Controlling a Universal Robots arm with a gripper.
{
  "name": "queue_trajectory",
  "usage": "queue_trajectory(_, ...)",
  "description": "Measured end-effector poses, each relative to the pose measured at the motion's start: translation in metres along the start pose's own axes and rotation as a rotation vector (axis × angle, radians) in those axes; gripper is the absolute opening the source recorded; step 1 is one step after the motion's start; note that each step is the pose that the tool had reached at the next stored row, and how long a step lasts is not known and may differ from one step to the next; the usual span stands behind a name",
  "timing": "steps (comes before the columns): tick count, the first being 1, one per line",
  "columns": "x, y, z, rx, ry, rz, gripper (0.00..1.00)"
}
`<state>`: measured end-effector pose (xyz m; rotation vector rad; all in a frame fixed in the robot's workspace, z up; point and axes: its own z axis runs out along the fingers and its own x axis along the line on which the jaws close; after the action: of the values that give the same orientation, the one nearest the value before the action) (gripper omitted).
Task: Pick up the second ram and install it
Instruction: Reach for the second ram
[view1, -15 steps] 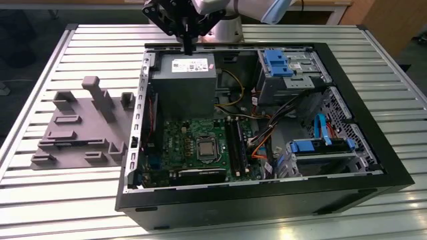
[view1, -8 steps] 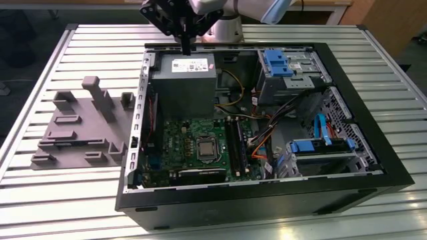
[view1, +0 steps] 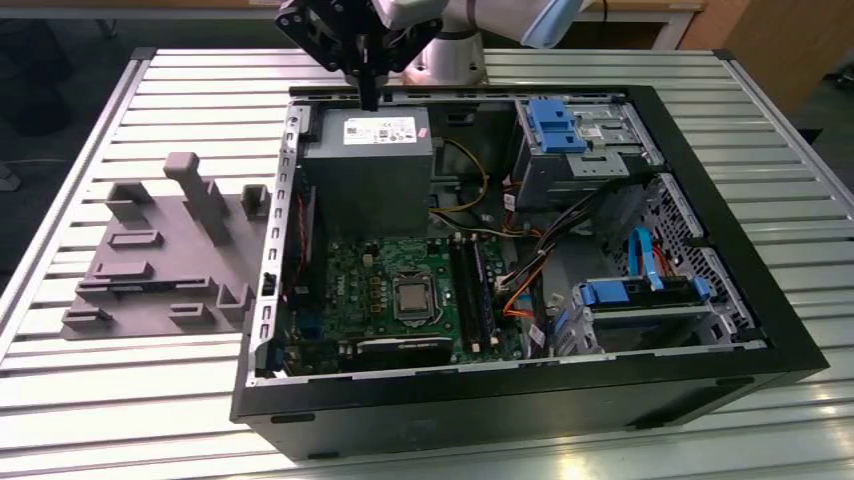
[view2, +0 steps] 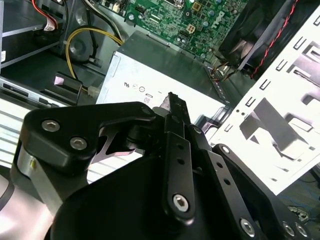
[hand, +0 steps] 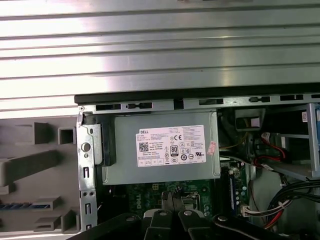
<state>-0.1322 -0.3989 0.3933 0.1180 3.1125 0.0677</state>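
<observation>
My gripper (view1: 368, 100) hangs over the back edge of the open computer case, above the grey power supply (view1: 363, 165). Its black fingertips (hand: 168, 201) stand together, shut, with nothing between them; in the second wrist view the gripper (view2: 172, 100) also looks shut. A thin dark bluish strip (hand: 25, 205), apparently the second ram, sits in a slot of the grey fixture (view1: 160, 265) on the exterior view's left, well apart from the gripper. The green motherboard (view1: 387, 290) lies in the case, and its long black memory slots (view1: 470, 290) run beside the processor socket.
The case's black walls (view1: 534, 405) ring the motherboard. Blue drive bays (view1: 561, 125) and loose cables (view1: 534, 270) fill the exterior view's right side of the case. The slatted metal table (view1: 80, 380) surrounds the fixture. Tall grey fixture posts (view1: 200, 195) stand beside the case wall.
</observation>
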Motion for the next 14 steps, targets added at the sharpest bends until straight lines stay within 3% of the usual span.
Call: queue_trajectory(14,0.0043,-0.0003,-0.0001,0.0000,0.0000,0.000,0.11)
